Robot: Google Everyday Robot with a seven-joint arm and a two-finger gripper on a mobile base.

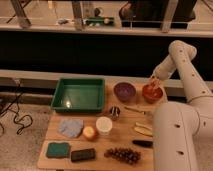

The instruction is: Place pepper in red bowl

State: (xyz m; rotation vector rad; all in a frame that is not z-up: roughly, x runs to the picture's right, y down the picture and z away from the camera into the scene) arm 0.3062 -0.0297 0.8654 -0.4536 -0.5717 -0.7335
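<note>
The red bowl stands at the back right of the wooden table, right of the purple bowl. My gripper hangs above the bowl, reaching down from the white arm. The pepper does not show apart from the gripper and the bowl's inside. It is hidden there or blends with the bowl's colour.
A green tray sits back left. A metal cup, white cup, round orange fruit, blue cloth, green sponge, dark block and grapes lie in front. My white body covers the table's right side.
</note>
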